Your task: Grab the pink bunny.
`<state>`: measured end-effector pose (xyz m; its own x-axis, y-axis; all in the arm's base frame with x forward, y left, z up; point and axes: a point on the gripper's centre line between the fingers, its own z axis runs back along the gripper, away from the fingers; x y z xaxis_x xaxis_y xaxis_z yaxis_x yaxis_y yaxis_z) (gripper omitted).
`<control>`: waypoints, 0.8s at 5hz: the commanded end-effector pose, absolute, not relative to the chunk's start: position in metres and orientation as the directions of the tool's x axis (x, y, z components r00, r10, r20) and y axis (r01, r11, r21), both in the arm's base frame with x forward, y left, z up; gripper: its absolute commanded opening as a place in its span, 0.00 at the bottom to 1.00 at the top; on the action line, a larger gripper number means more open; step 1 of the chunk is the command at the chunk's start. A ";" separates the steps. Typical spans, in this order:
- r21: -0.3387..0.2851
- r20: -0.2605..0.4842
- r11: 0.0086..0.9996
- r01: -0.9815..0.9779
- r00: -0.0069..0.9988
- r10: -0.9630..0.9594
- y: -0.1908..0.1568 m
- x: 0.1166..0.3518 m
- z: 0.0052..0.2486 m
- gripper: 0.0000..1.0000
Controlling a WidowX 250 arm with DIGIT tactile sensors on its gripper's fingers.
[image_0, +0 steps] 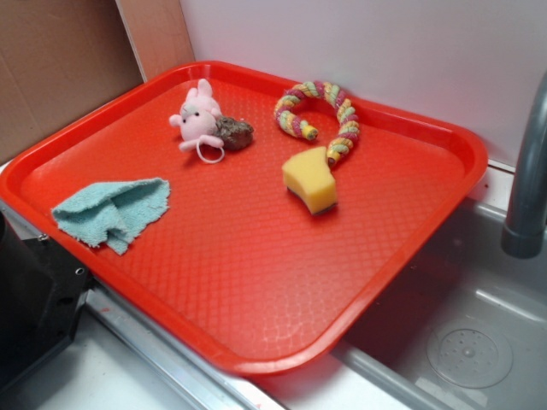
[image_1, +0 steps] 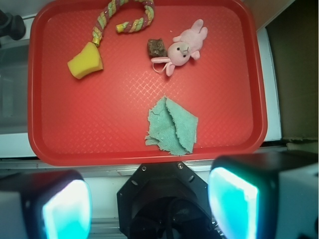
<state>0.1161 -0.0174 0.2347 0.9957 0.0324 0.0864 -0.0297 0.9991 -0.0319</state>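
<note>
- The red tray [image_0: 410, 231] fills most of the exterior view, a rounded rectangle with a raised rim and a textured floor; in the wrist view it spans the upper two thirds of the frame.
- A grey sink basin [image_0: 479, 333] sits at the lower right of the exterior view, partly under the tray's corner; a grey faucet pipe [image_0: 528, 184] rises at the right edge.
- The gripper [image_1: 149, 201] shows at the bottom of the wrist view, off the tray's near rim; its two fingers [image_1: 234, 201] stand wide apart with nothing between them, glowing teal on their inner faces.
- The teal cloth [image_0: 113, 211] lies crumpled at the left of the tray in the exterior view, well apart from the other items.
- The braided rope [image_0: 329, 111], pink, yellow and green, curls in an arch at the upper middle of the exterior view; one end touches the yellow sponge [image_0: 311, 180] just below it.
- The pink bunny [image_0: 198, 118] lies near the tray's far rim, upper left of centre in the exterior view, upper right of centre in the wrist view; a thin white loop [image_0: 210, 152] hangs from it.
- A brown lumpy clump [image_0: 233, 132] rests against the bunny's side.
</note>
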 end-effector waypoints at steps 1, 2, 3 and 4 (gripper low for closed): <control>-0.032 0.086 0.999 -0.030 0.996 0.032 -0.017 0.116 0.235 1.00; -0.076 0.134 0.979 -0.188 0.971 0.197 -0.007 0.127 0.233 1.00; -0.115 0.179 0.921 -0.373 0.904 0.388 0.007 0.141 0.225 1.00; -0.140 0.227 0.835 -0.532 0.804 0.550 0.024 0.156 0.211 1.00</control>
<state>0.1550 0.0215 0.2039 0.8163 0.5384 0.2092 -0.5237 0.8426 -0.1254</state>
